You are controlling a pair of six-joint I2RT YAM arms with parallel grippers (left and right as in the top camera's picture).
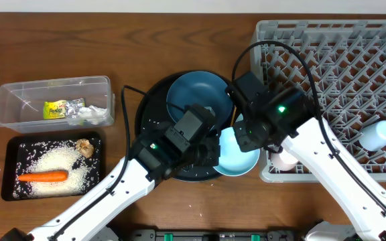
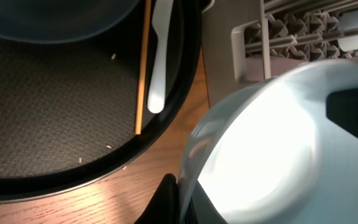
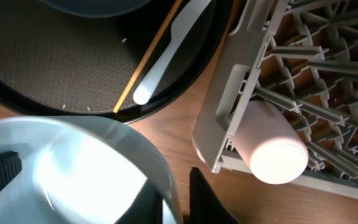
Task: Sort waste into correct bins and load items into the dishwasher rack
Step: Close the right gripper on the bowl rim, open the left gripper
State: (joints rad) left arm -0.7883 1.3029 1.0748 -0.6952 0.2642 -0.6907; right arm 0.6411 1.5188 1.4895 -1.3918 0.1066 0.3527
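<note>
Both grippers meet at the light-blue bowl [image 1: 240, 159], which hangs between the round black tray and the dishwasher rack [image 1: 340, 60]. My left gripper [image 1: 212, 150] is shut on its rim; the pinch shows in the left wrist view [image 2: 182, 199] beside the bowl [image 2: 272, 143]. My right gripper [image 1: 246, 137] straddles the opposite rim [image 3: 182, 199] of the bowl [image 3: 73, 168], with a gap at the outer finger. The dark-blue plate [image 1: 196, 97], pale-blue utensil [image 2: 160, 56] and chopstick [image 2: 143, 68] lie on the round tray. The pink cup [image 3: 272, 146] lies in the rack's near corner.
The round black tray [image 1: 149, 114] sits at centre. A light-blue cup [image 1: 378, 134] lies in the rack at right. The clear tub [image 1: 5, 107] holds the wrapper [image 1: 57, 109] and tissue [image 1: 92, 115]. The black rectangular tray [image 1: 9, 167] holds the carrot [image 1: 42, 177], biscuit [image 1: 84, 147] and rice [image 1: 59, 164].
</note>
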